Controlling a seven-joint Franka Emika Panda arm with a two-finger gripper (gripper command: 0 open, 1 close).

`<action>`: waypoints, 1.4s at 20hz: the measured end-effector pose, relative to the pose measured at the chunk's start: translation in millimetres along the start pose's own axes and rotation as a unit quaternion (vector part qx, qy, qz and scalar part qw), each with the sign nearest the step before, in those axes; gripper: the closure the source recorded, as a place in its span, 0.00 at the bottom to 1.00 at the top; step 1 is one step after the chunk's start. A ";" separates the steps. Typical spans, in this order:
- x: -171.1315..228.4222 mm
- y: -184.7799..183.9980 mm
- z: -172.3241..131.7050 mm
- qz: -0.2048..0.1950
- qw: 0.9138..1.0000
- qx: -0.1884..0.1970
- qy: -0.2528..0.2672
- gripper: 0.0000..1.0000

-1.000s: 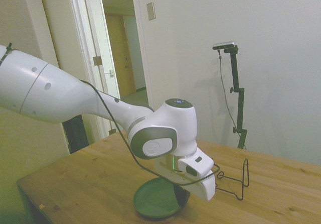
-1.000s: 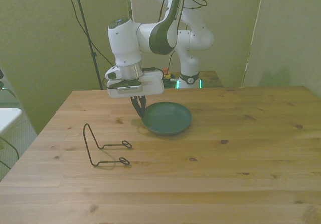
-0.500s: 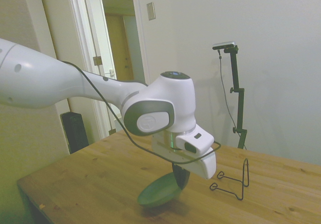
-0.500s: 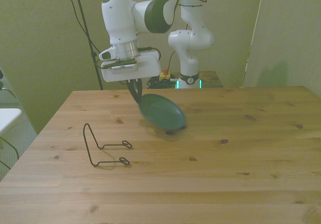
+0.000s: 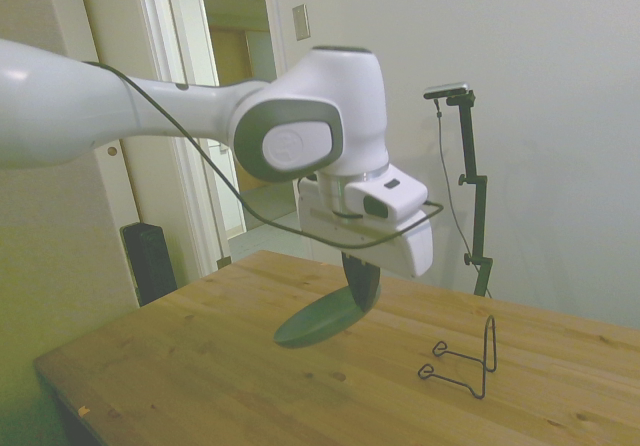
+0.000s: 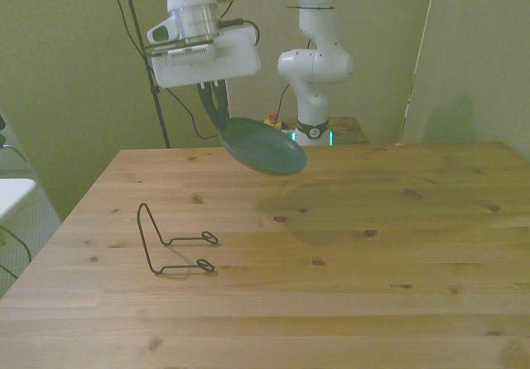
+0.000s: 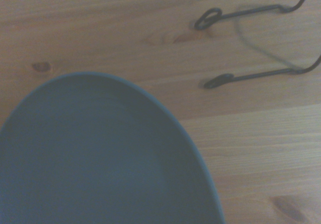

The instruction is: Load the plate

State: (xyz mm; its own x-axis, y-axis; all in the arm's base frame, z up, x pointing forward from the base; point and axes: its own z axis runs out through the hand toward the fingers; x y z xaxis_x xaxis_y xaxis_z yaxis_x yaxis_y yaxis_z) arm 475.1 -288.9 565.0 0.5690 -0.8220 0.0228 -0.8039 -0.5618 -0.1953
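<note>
The sage-green plate (image 6: 265, 146) hangs tilted in the air, well above the wooden table (image 6: 373, 261). My gripper (image 6: 217, 114) is shut on the plate's rim, at its edge toward the front view's left. From the side the plate (image 5: 322, 317) shows as a slanted dark disc below the gripper (image 5: 360, 284). Up close in the wrist view the plate (image 7: 100, 158) fills much of the picture. The thin black wire rack (image 6: 170, 242) stands on the table to the front view's left, apart from the plate. It also shows in the side view as the rack (image 5: 468, 361) and in the wrist view as the rack (image 7: 251, 43).
The plate's shadow falls on the table (image 6: 315, 220) under it. A doorway (image 5: 240, 116) and wall stand behind the table in the side view. The table's edges (image 5: 60, 386) show near the side view's lower left.
The gripper has risen with the plate in it. The plate lay on the table a second ago and now hangs tilted high above it. The rack has not moved.
</note>
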 end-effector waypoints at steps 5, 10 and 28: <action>32.5 9.9 -49.4 0.037 0.999 -0.027 0.019 1.00; 79.2 -0.5 -50.0 0.063 0.994 -0.077 0.054 1.00; 123.9 -65.5 -32.5 0.066 0.965 -0.184 0.175 1.00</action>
State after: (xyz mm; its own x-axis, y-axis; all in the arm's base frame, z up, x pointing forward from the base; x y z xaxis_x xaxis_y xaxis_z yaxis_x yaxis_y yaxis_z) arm 592.6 -357.0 612.5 0.4165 -0.8335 0.3632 -0.9088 -0.3923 0.1419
